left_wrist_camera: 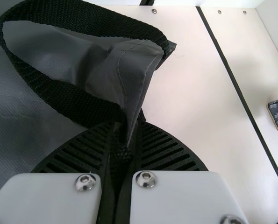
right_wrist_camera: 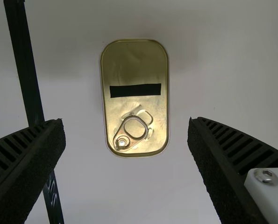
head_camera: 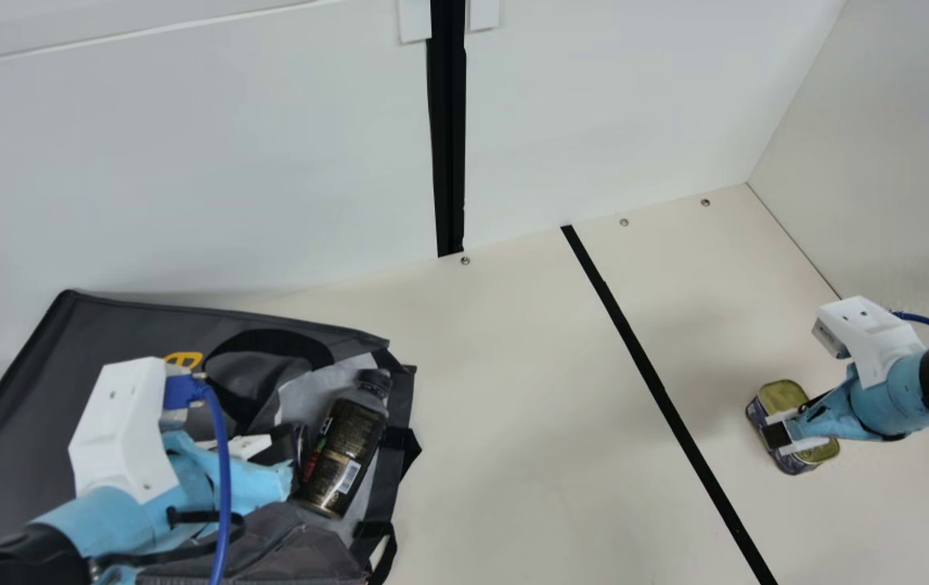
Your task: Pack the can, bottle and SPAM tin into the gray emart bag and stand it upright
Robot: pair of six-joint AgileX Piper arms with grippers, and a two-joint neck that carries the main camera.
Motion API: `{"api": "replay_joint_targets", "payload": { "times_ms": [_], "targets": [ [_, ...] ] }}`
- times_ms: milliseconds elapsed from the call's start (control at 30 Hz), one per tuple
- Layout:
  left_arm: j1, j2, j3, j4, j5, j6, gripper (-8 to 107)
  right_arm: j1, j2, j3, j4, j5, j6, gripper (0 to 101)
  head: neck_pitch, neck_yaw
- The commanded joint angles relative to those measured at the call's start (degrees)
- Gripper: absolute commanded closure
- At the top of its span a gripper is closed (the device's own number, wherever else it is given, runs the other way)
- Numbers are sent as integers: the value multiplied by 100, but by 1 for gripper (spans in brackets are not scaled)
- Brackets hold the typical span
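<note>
On the cream table (head_camera: 505, 422), my left gripper (head_camera: 292, 448) clenches the gray fabric bag (head_camera: 66, 390) by its edge; my right gripper (head_camera: 789, 432), spread wide, hangs above the gold-lidded, oblong SPAM tin (right_wrist_camera: 134, 67).

Bag (head_camera: 17, 406) is laid on table (head_camera: 513, 406) at left; bottle (head_camera: 348, 447) is lodged in its mouth (head_camera: 306, 394). SPAM tin (head_camera: 783, 396) is placed right of tape strip (head_camera: 658, 388).

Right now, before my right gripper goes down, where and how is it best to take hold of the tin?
I would come straight down from above and grip the tin around the middle of its two long sides. It rests with its lid up, and its shape is longer than wide; those long sides look nearly straight and face the open fingers of the right gripper.
</note>
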Motion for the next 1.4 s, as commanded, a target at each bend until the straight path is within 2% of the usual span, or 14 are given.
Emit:
{"api": "replay_joint_targets", "payload": {
  "times_ms": [0, 400, 800, 1267, 1367],
  "targets": [
    [0, 0, 0, 0, 0, 0, 107, 17, 87, -14, -35, -20, 28, 6, -130, -5],
    [0, 0, 0, 0, 0, 0, 107, 185, 604, -134, -266, -272, 228, 6, -130, -5],
    [0, 0, 0, 0, 0, 0, 107, 347, 1010, -254, -372, -376, 447, 6, -130, -5],
    [0, 0, 0, 0, 0, 0, 107, 446, 1158, -333, -321, -360, 548, 100, -130, -5],
    [0, 0, 0, 0, 0, 0, 107, 471, 1121, -342, -271, -350, 540, 101, -130, -5]
  ]
}}
